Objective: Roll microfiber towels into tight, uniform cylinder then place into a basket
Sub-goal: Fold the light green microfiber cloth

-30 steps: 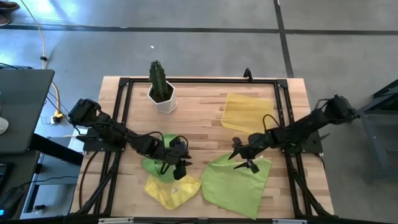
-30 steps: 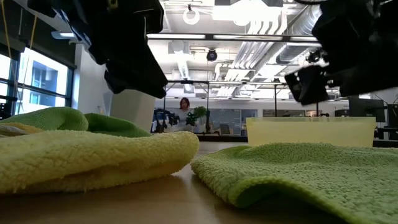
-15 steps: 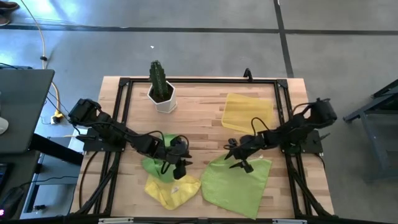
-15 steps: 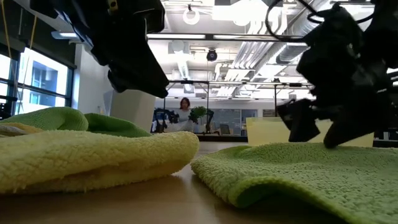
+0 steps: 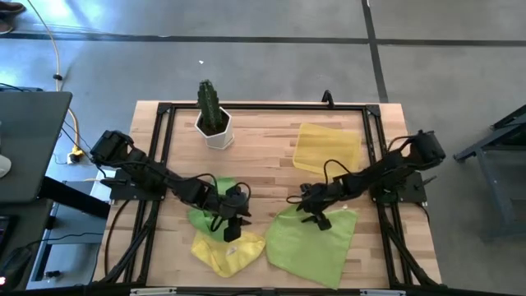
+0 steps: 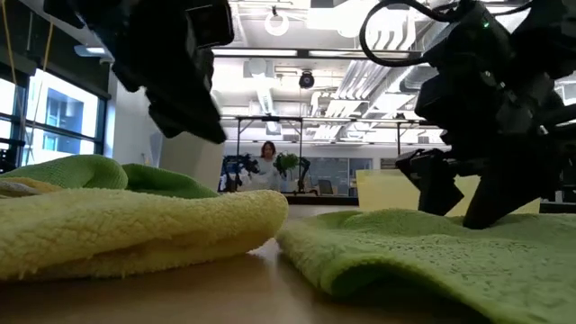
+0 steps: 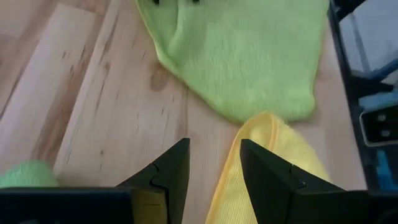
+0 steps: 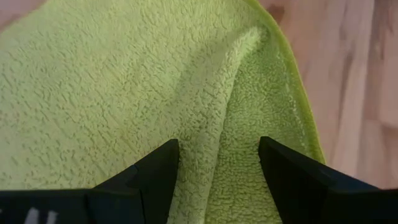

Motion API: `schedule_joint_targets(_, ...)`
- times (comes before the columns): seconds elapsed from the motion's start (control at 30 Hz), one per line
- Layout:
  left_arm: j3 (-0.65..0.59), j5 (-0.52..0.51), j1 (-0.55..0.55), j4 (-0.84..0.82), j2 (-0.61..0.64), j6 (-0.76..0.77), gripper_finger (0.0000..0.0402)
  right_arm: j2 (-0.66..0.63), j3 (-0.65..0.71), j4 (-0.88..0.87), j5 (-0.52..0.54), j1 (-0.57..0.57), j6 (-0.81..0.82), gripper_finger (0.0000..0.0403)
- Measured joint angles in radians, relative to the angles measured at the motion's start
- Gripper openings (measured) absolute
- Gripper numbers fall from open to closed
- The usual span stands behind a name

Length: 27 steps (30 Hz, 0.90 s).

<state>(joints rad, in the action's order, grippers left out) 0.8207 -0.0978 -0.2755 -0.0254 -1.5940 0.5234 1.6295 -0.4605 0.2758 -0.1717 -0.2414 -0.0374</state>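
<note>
A lime green microfiber towel [image 5: 316, 240] lies spread on the table's near right. My right gripper [image 5: 314, 215] stands open on its far left corner, its fingers astride a raised wrinkle [image 8: 219, 118]. A yellow towel [image 5: 228, 252] lies crumpled at the near left. A second lime green towel [image 5: 202, 217] is bunched just beyond it. My left gripper [image 7: 214, 163] hangs open above the wood between these two, clear of both. The yellow basket [image 5: 327, 148] rests on the table at the far right. My right gripper comes at the spread lime green towel slanting down from the table's right, near the towel's far left corner [image 8: 267, 68]. Its open fingers [image 6: 434, 184] reach the cloth's surface on either side of the wrinkle. Whether they press it I cannot tell. The towel lies flat on the table.
A white pot with a green cactus [image 5: 214, 122] stands at the far left. A black frame [image 5: 263, 107] runs around the tabletop. Bare wood [image 5: 263, 164] shows in the middle between the towels and the basket. A person shows far off in the room.
My right gripper has come down and a little toward the table's left, tipping more steeply, until its open fingers stand on the green towel's far left corner. My left gripper has turned slightly in place. The towels have not moved.
</note>
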Motion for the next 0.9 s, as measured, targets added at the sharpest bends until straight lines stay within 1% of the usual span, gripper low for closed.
schedule_joint_targets(0.2,0.0,-0.023,-0.002,-0.177,0.0,0.092,0.0131,-0.151,0.008,-0.28,0.028,-0.001,0.066,0.022)
schedule_joint_targets(0.43,0.0,-0.066,0.0,-0.38,0.0,0.227,0.0131,-0.317,0.011,-0.641,0.133,-0.002,0.173,0.022)
schedule_joint_targets(0.57,0.0,-0.082,0.0,-0.479,0.0,0.278,0.0131,-0.381,0.013,-0.784,0.207,-0.002,0.222,0.022)
schedule_joint_targets(0.63,0.0,-0.102,0.0,-0.534,0.0,0.295,0.0131,-0.405,0.015,-0.793,0.237,-0.002,0.23,0.022)
schedule_joint_targets(0.77,0.0,-0.172,0.003,-0.671,0.0,0.349,0.0131,-0.436,0.016,-0.792,0.251,-0.001,0.224,0.022)
schedule_joint_targets(0.9,-0.009,-0.241,0.029,-0.802,0.0,0.458,0.0131,-0.457,0.01,-0.787,0.251,-0.001,0.223,0.022)
